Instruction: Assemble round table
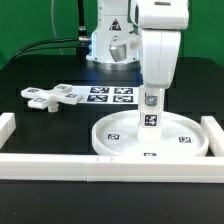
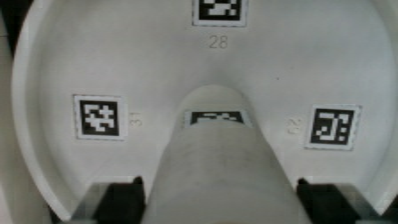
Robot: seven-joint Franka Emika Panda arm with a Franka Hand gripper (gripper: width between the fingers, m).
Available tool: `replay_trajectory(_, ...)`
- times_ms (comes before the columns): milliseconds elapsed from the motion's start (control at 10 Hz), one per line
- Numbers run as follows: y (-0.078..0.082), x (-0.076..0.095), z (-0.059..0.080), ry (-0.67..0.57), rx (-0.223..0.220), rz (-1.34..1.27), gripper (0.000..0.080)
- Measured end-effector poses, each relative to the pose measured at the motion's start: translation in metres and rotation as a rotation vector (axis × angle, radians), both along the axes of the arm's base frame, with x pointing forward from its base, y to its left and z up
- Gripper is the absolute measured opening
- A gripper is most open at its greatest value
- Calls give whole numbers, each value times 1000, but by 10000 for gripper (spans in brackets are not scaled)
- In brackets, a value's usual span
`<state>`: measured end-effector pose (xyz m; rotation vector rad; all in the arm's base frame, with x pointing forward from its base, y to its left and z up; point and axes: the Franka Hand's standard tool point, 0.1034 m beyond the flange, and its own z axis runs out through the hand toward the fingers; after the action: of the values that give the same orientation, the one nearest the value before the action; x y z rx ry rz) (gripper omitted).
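Gripper (image 1: 151,98) clamped on the post (image 1: 150,118), upright at the centre of the rimmed disc (image 1: 104,146), near edge of worktop (image 1: 40,135). Cross-shaped piece (image 1: 55,96) lies loose at the disc's 10 o'clock. Looks mid-task: post going in, cross not yet fitted.

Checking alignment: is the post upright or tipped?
Upright. Exterior view: the post stands vertical in the gripper, lower end at the middle of the disc.

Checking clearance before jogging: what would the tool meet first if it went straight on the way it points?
The tool points straight down with the post between its fingers. The post's lower end would meet the disc near its middle first, if they are not touching already.
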<state>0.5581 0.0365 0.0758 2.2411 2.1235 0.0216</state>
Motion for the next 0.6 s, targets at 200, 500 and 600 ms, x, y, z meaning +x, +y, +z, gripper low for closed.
replay_trajectory(200, 1, 0, 0, -3, 8, -122, 407)
replay_trajectory(500, 1, 0, 0, -9, 18, -341, 409)
replay_trajectory(600, 1, 0, 0, -11, 21, -393, 409)
